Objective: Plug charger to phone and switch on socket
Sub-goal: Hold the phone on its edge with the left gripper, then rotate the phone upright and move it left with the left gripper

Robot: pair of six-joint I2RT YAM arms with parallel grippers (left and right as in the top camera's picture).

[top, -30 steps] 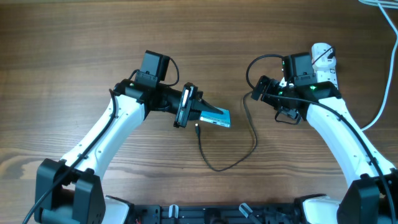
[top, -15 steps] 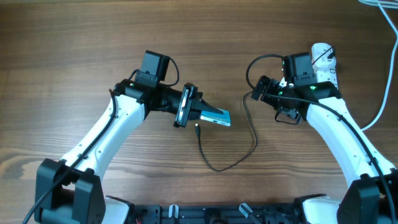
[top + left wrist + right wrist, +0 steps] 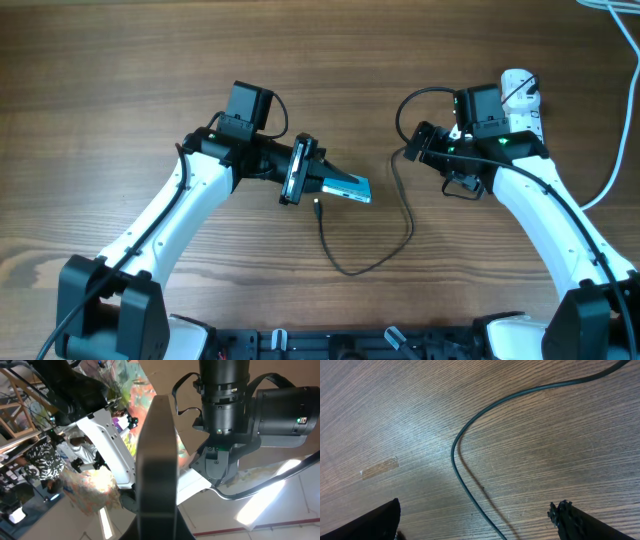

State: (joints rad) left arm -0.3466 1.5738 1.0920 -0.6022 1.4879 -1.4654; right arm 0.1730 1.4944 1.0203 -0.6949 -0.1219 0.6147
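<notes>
My left gripper (image 3: pixel 338 184) is shut on the phone (image 3: pixel 360 191) and holds it tilted on edge above the table, with a strip of turquoise screen showing. In the left wrist view the phone (image 3: pixel 156 450) is a dark edge-on slab between my fingers (image 3: pixel 159 532). The charger (image 3: pixel 350 270), a thin black cable, has its small tip (image 3: pixel 316 206) lying on the table just below the phone, apart from it. It loops round to my right gripper (image 3: pixel 415 148), which is open over the cable (image 3: pixel 455 455) with fingers (image 3: pixel 477 522) spread wide. The white socket (image 3: pixel 522 88) is mostly hidden behind the right wrist.
A thick white cable (image 3: pixel 625 120) runs down the far right edge of the wooden table (image 3: pixel 120 80). My right arm's own black cable (image 3: pixel 405 105) arcs up beside the right wrist. The right arm (image 3: pixel 225 390) shows beyond the phone in the left wrist view.
</notes>
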